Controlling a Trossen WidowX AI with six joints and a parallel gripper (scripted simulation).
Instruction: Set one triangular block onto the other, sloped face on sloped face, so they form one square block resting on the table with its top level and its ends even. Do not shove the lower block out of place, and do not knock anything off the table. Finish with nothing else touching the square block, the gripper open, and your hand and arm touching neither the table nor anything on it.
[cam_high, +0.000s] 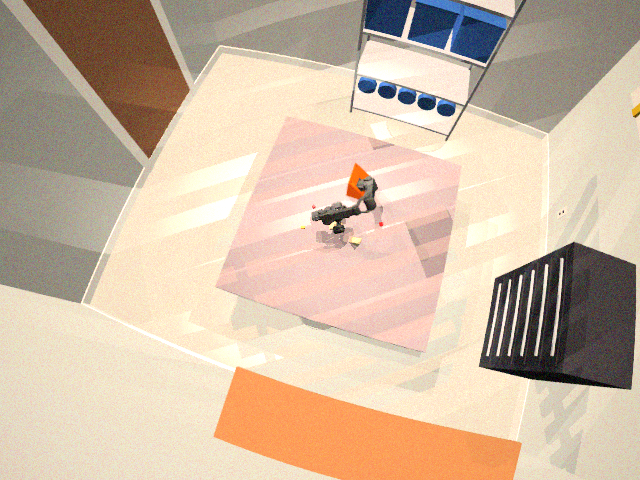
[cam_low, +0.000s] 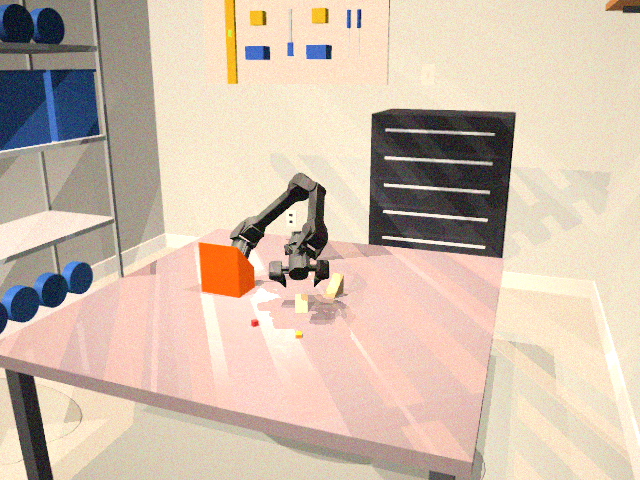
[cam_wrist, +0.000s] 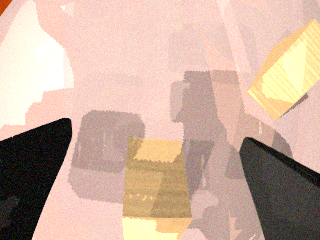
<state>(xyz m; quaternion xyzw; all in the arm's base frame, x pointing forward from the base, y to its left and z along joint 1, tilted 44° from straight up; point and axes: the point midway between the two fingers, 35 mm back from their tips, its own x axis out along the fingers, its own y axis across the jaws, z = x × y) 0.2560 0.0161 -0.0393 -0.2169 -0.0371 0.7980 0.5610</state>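
A: Where are the two triangular blocks sitting?

B: The near block (cam_wrist: 155, 194) is lying on the pink table (cam_low: 392, 361), directly under the gripper (cam_wrist: 160, 207), touching neither finger. The second block (cam_wrist: 286, 70) is resting apart from it, at about one o'clock in the wrist view, tilted.

A: And the gripper?

B: It is hanging released, jaws spread wide, gripping nothing; in the exterior view the gripper (cam_low: 298, 279) is hovering just above the near block (cam_low: 301, 303).

A: What is lying around them?

B: An orange box (cam_low: 223, 269) at ten o'clock from the blocks, a red cube (cam_low: 254, 322) and a yellow cube (cam_low: 298, 334) nearer the front edge.
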